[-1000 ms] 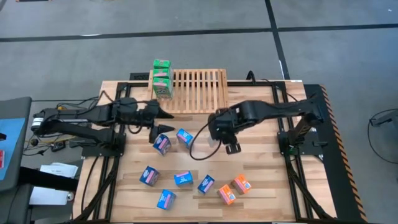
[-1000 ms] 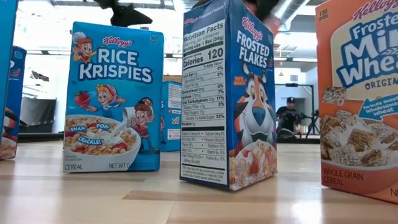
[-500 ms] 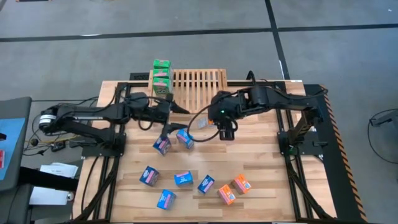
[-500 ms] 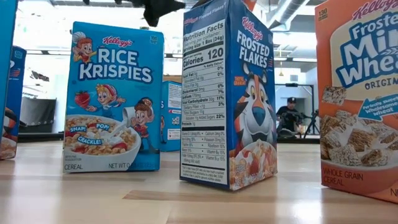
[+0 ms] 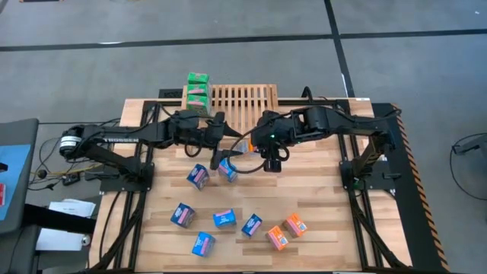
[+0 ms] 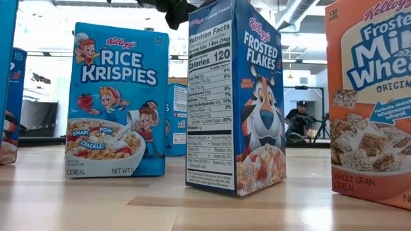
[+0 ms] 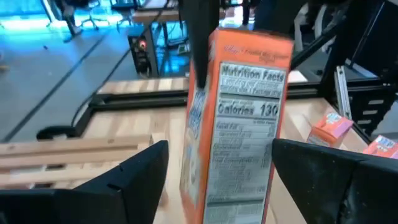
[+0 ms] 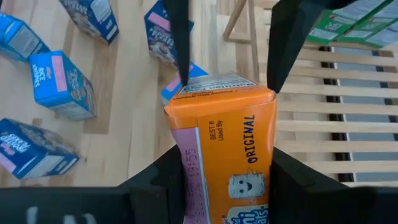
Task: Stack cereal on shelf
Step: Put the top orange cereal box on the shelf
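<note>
Right wrist view: orange cereal box (image 8: 227, 143) pinched in right pincer (image 8: 225, 174), between spread left pincer (image 7: 214, 180) fingers.

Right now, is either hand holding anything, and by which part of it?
Yes. The right hand grips an orange cereal box by its two broad sides, near one end. The left hand stands open around the box's far end, not gripping.

Most of the shelf (image 5: 242, 106) top lies bare; only its left end is taken by stacked green boxes (image 5: 198, 93). Both grippers crowd the gap just in front of the shelf, around an orange box (image 8: 227, 146). Loose boxes (image 5: 228, 221) dot the near bench (image 5: 319, 228), whose right side stays open.
</note>
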